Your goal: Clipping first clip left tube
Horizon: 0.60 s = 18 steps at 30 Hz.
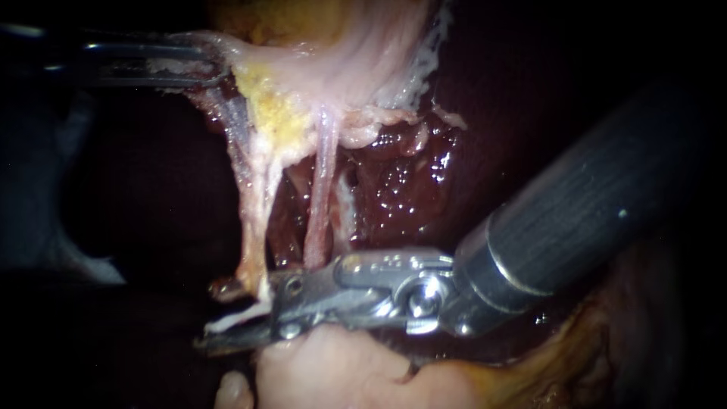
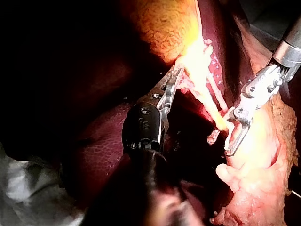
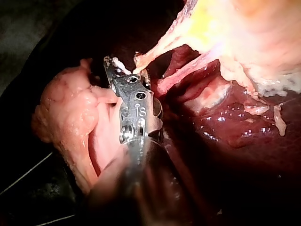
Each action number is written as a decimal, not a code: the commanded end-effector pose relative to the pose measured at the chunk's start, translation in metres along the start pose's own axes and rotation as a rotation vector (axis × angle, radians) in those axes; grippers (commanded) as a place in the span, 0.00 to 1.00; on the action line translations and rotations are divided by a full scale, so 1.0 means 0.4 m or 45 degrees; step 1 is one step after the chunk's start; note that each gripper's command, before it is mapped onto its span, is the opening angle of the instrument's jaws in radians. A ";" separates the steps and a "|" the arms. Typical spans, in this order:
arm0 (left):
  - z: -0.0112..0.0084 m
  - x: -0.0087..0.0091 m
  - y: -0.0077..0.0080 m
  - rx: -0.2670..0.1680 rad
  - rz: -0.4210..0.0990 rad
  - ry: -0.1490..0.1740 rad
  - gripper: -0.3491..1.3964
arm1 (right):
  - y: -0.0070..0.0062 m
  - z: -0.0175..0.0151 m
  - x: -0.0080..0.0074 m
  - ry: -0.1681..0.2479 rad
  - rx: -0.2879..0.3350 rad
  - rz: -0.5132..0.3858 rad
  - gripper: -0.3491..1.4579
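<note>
Two pale strands hang from the gallbladder (image 1: pixel 356 60): the left tube (image 1: pixel 254 220) and the right tube (image 1: pixel 322 204). My left instrument (image 1: pixel 204 64) comes in at the upper left, its jaws shut on the gallbladder's edge and holding it taut; it also shows in its own wrist view (image 2: pixel 176 73). My right instrument (image 1: pixel 231 326) lies low across the field. Its jaws stand slightly open with a white clip (image 1: pixel 235 316) between them, at the lower end of the left tube. The tube's end lies between the jaws (image 3: pixel 113 63).
Dark wet liver (image 1: pixel 394 189) lies behind the tubes. A pale fatty lump (image 1: pixel 341 371) sits right under my right instrument's jaws. Yellow fat (image 1: pixel 273 113) covers the top of the left tube. The thick right shaft (image 1: pixel 591 204) comes in from the upper right.
</note>
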 end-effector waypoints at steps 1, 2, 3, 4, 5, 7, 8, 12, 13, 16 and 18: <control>0.0000 0.0001 0.0000 0.000 0.000 0.000 0.00 | 0.0001 -0.0002 -0.0003 -0.001 0.000 0.003 0.34; -0.0001 0.0001 0.0000 0.000 0.000 0.000 0.00 | 0.0001 -0.0003 -0.0003 -0.001 0.000 0.003 0.34; -0.0001 0.0001 0.0000 0.000 0.000 0.000 0.00 | 0.0002 -0.0004 -0.0004 -0.001 0.000 0.003 0.33; -0.0001 0.0001 0.0000 -0.001 0.000 0.000 0.00 | 0.0002 -0.0006 -0.0005 -0.001 0.000 0.002 0.31; -0.0001 0.0001 0.0000 -0.001 0.000 0.000 0.00 | 0.0002 -0.0008 -0.0006 -0.001 0.001 0.002 0.29; -0.0001 0.0002 0.0000 -0.001 0.000 0.000 0.00 | 0.0003 -0.0011 -0.0007 -0.001 0.001 0.002 0.25; -0.0001 0.0002 0.0000 -0.001 0.000 0.000 0.00 | 0.0002 -0.0014 -0.0009 -0.002 0.002 0.002 0.22; -0.0001 0.0002 -0.0001 -0.001 0.000 0.000 0.00 | -0.0001 -0.0023 -0.0014 -0.002 0.004 0.053 0.09; -0.0001 0.0002 -0.0001 -0.001 0.000 0.000 0.00 | -0.0002 -0.0025 -0.0015 -0.002 0.004 0.068 0.06; -0.0002 0.0002 -0.0001 -0.001 0.000 0.000 0.00 | -0.0003 -0.0030 -0.0017 -0.002 0.005 0.083 0.00; -0.0002 0.0002 -0.0001 -0.001 0.000 0.000 0.00 | -0.0003 -0.0033 -0.0019 -0.002 0.006 0.098 0.00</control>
